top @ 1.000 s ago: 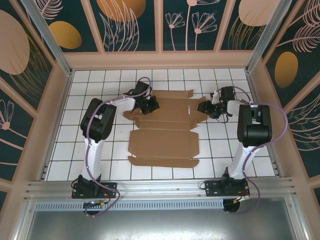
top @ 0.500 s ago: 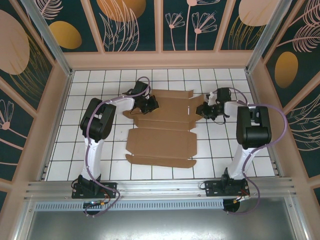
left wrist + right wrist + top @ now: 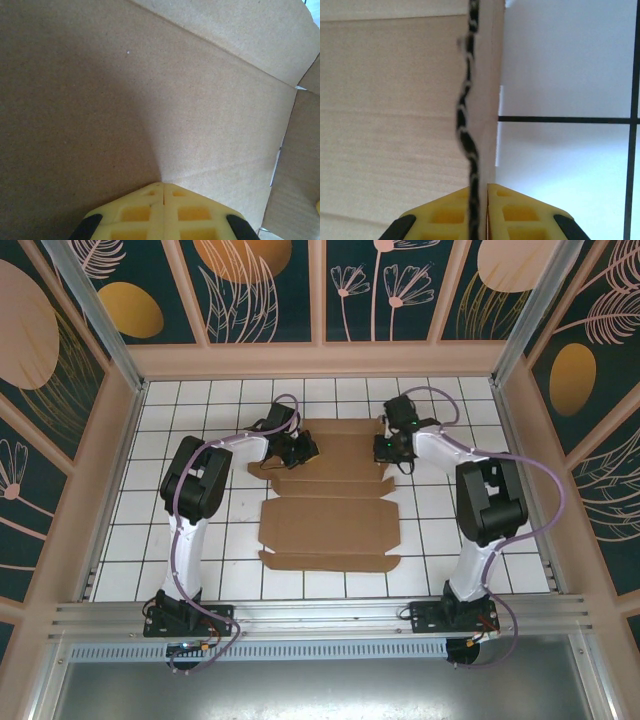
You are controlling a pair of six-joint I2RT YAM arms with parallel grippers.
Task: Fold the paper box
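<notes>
On tiled table (image 3: 180,530), paper box (image 3: 325,525): flat brown die-cut sheet

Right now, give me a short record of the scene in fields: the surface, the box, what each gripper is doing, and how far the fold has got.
surface: white tiled table
paper box: brown cardboard sheet, lying mostly flat and unfolded
left gripper: shut, tips pressed against the far left part of the paper box
right gripper: shut on the paper box, pinching its far right edge
fold progress: box not yet formed
</notes>
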